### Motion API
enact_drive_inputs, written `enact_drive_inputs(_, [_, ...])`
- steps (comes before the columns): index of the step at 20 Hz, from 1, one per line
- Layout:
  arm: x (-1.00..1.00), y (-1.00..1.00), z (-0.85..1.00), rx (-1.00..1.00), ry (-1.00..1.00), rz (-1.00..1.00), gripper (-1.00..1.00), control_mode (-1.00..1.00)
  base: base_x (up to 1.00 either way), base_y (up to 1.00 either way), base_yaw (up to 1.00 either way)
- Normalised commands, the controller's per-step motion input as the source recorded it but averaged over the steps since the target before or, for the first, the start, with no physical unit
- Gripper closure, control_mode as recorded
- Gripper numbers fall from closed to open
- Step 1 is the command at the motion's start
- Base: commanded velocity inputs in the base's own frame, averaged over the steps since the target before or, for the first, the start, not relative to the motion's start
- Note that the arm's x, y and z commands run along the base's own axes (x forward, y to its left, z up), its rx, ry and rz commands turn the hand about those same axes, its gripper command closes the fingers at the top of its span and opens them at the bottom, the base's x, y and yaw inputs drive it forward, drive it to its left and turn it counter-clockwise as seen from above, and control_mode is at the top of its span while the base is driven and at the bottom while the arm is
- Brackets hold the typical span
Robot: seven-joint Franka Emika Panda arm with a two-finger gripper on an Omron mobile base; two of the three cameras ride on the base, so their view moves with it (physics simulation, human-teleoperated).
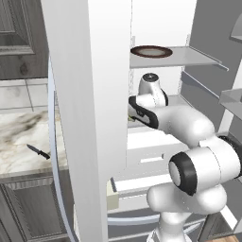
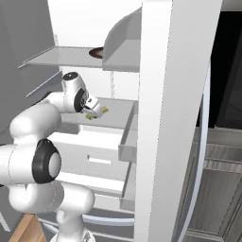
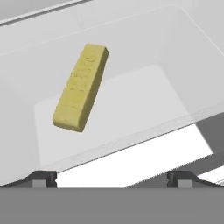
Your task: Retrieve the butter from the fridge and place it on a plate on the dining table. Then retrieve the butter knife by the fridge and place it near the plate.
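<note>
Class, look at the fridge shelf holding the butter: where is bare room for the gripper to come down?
Bare white shelf lies on every side of the pale yellow butter stick, widest toward the shelf's front lip; nothing crowds it.

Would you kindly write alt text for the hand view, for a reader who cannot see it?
A pale yellow stick of butter lies diagonally on a white fridge shelf, untouched. The open pincer hangs short of it, its two dark fingertips at the bottom edge.

In the hand view the fingertips point(image 3: 43, 178) are cut off by the bottom edge. In the left base view the gripper is hidden behind the fridge door point(image 1: 90, 118), and the butter point(image 2: 101, 111) just beyond the fingers is largely covered in the right base view.
</note>
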Motion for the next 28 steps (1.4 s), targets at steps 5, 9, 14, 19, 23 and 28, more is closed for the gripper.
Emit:
enact_drive_inputs(5, [0.48, 0.09, -0.22, 0.00, -0.02, -0.05, -1.00, -1.00, 0.00, 0.00, 0.00])
enact_drive_inputs(9, [0.61, 0.03, -0.05, 0.00, 0.00, -0.03, -1.00, -1.00, 0.00, 0.00, 0.00])
enact_drive_inputs(14, [0.50, 0.13, -0.16, 0.00, 0.00, -0.04, -1.00, -1.00, 0.00, 0.00, 0.00])
enact_drive_inputs(19, [0.53, 0.02, -0.29, 0.00, 0.01, -0.01, -1.00, -1.00, 0.00, 0.00, 0.00])
enact_drive_inputs(23, [0.11, 0.00, -0.28, 0.00, 0.06, 0.00, -1.00, -1.00, 0.00, 0.00, 0.00])
enact_drive_inputs(28, [0.02, -0.17, -0.27, 0.00, 0.11, 0.00, -1.00, -1.00, 0.00, 0.00, 0.00])
